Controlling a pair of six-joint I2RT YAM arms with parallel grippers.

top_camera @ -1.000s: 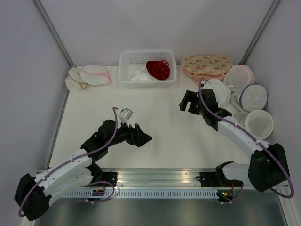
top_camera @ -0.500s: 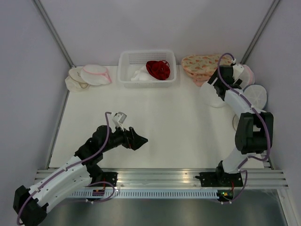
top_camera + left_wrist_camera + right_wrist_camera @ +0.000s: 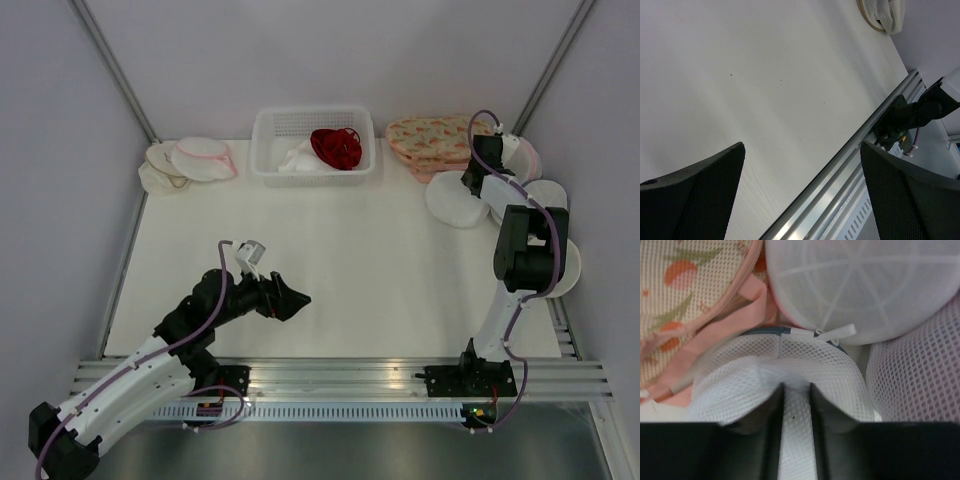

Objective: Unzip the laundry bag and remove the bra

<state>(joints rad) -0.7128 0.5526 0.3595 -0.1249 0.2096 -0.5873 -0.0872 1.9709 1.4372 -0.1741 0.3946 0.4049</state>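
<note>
The laundry bag (image 3: 452, 199), a round white mesh dome with a grey-blue zipper rim (image 3: 766, 332), lies at the far right by the flowered pouch. My right gripper (image 3: 469, 184) is down on its top. In the right wrist view the right gripper (image 3: 796, 390) is shut on a pinched fold of the bag's mesh (image 3: 797, 440). The white zipper pull (image 3: 836, 332) sits at the bag's far rim. The bra is hidden. My left gripper (image 3: 296, 297) hovers over the bare table near the front, and in its wrist view the left gripper (image 3: 802, 192) is open with nothing between its fingers.
A white basket (image 3: 268, 128) at the back holds a red lacy garment (image 3: 336, 147) and white cloth. A flowered pouch (image 3: 437, 138) and more round mesh bags (image 3: 552, 262) crowd the right side. A pink-rimmed bag (image 3: 205, 157) lies back left. The front rail (image 3: 850, 165) is near my left gripper.
My right arm swung from the table's middle to the far right, came down on the laundry bag and closed on its mesh. The left arm drew back slightly towards the front.
</note>
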